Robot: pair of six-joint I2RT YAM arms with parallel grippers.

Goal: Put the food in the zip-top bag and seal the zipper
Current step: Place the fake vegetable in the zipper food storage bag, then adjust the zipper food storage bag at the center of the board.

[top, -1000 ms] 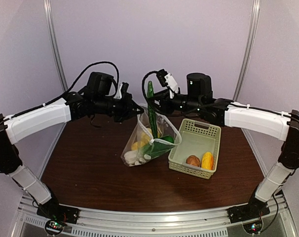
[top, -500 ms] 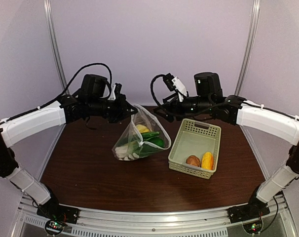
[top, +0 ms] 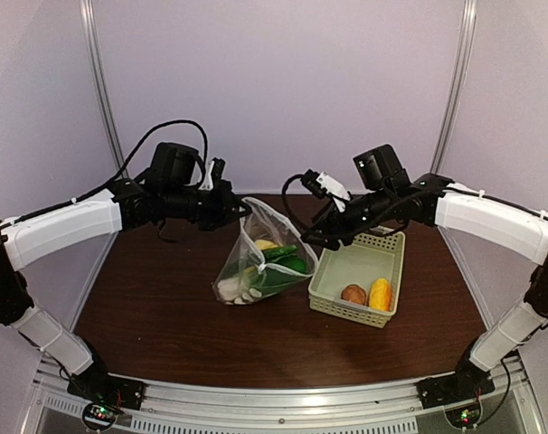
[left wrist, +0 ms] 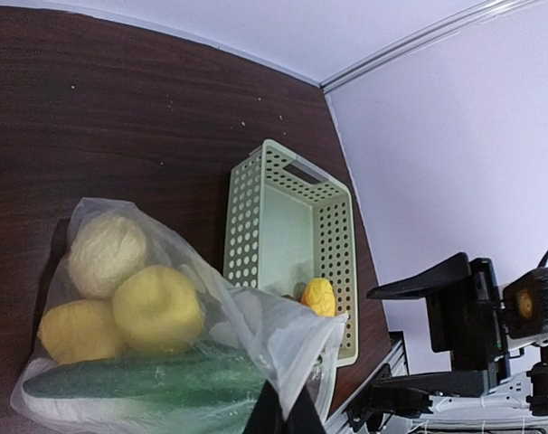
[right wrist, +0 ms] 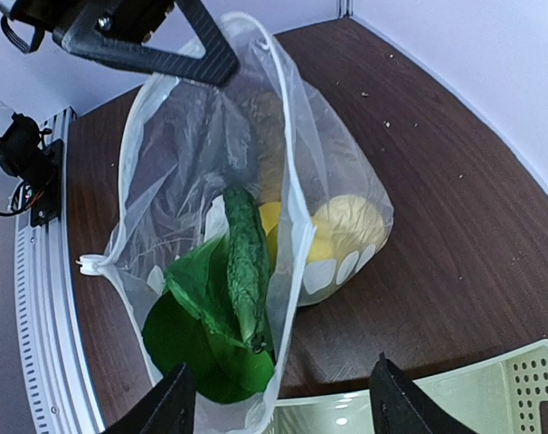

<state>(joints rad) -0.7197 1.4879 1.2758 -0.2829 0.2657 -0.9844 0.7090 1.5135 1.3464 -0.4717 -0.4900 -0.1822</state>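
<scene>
Top external view: a pale green basket (top: 357, 262) sits right of centre, just beside the zip-top bag (top: 256, 267), and holds a brown round piece (top: 353, 294) and an orange-yellow piece (top: 380, 294). The left gripper (top: 240, 211) is clamped tight on the bag's upper edge, and the mouth gapes. Inside are lemons (right wrist: 342, 226), a cucumber (right wrist: 247, 262) and a leafy vegetable (right wrist: 197, 325). The right gripper (top: 317, 237) hangs spread and empty between bag and basket. Bare table (top: 165, 307) lies at lower left.

No readable text, label or number anywhere; the zip-top bag (top: 256, 262) bears only plain white dots
</scene>
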